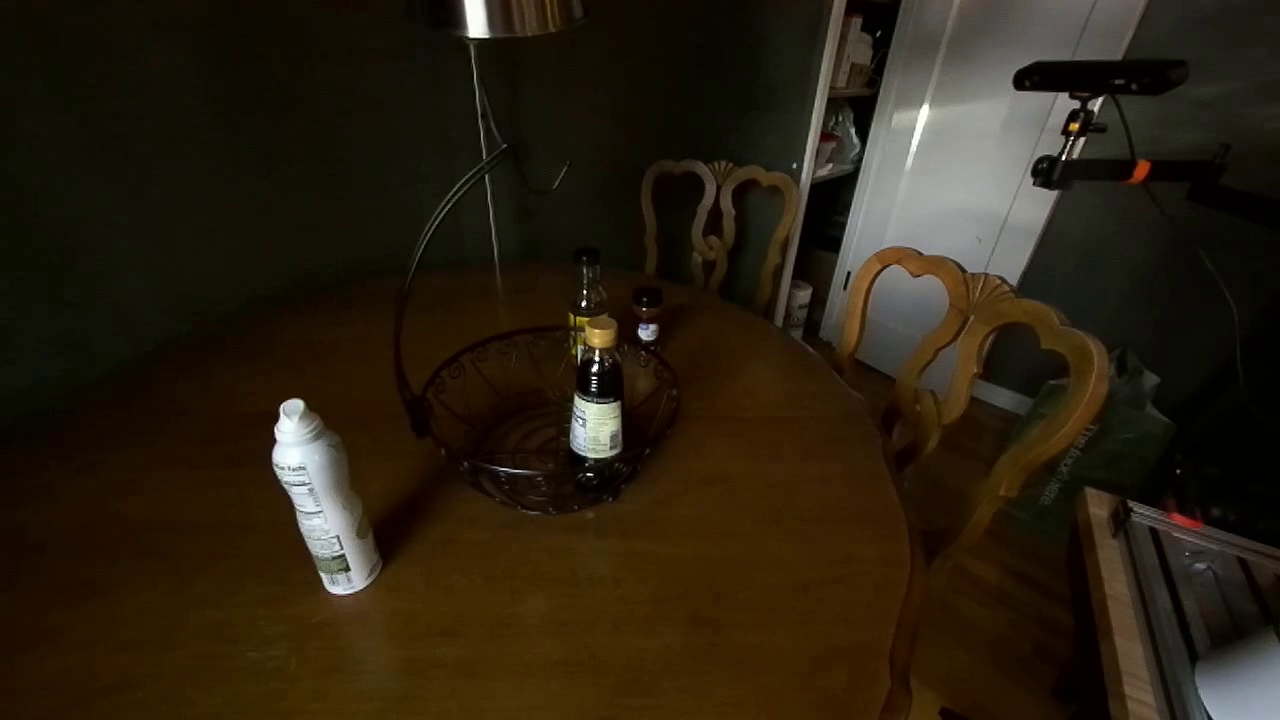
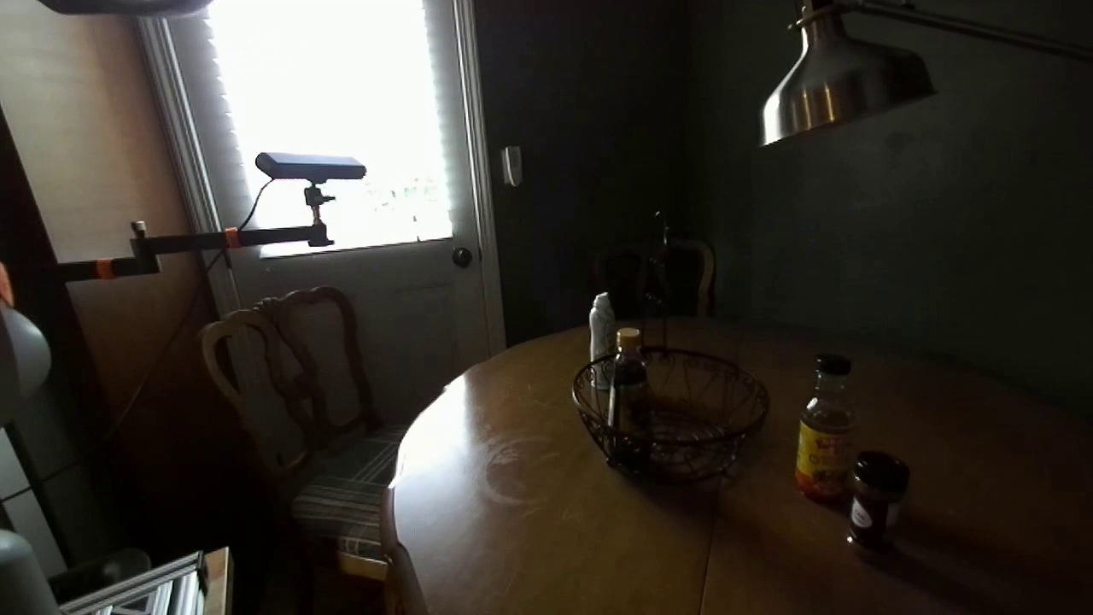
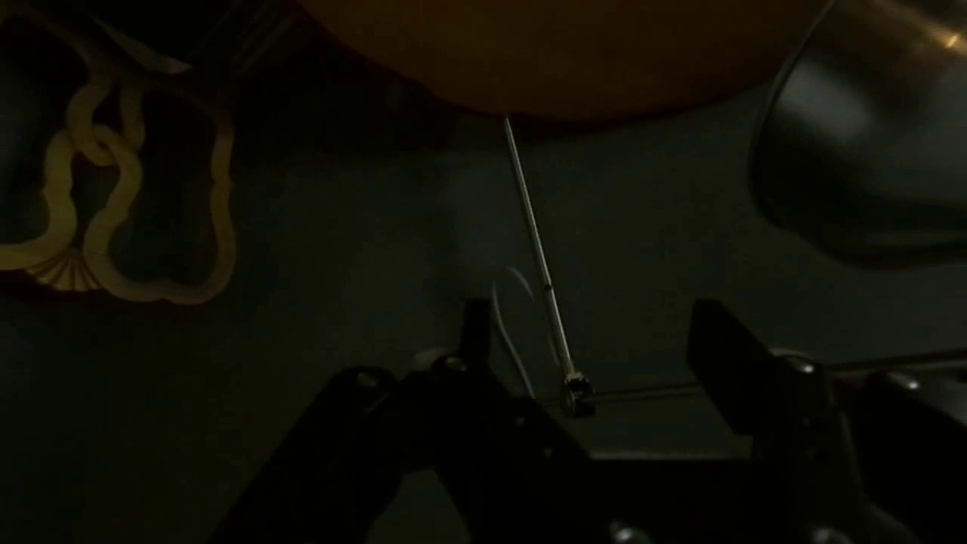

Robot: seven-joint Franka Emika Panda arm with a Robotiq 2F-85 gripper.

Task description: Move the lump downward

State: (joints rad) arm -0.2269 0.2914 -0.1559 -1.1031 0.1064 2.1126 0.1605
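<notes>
"My gripper (image 3: 591,310) is nearest, low in the wrist view, its dark fingers (image 3: 718,347) spread apart, released."

"And the lamp (image 2: 841,85)?"

"Up and right of them there, well above the table (image 2: 546,504). In an exterior view I see its mouth pointing down, neck up; the long axis runs near upright, slightly tilted, rim lower on the picture's left."

"Room?"

"Open air between shade and tabletop. In the wrist view a thin bar (image 3: 653,392) passes behind one finger; I can't tell whether they touch. It joins a pole (image 3: 536,234) by the table's rounded edge."

"What's around?"

"Lower down, a small jar (image 2: 875,504) just beside a sauce bottle (image 2: 824,444). Farther off, a wire basket (image 1: 530,473) with a tall handle, a dark bottle (image 1: 598,425) in it, then a white bottle (image 1: 325,510). Chairs (image 1: 985,290) stand around the edge."
</notes>
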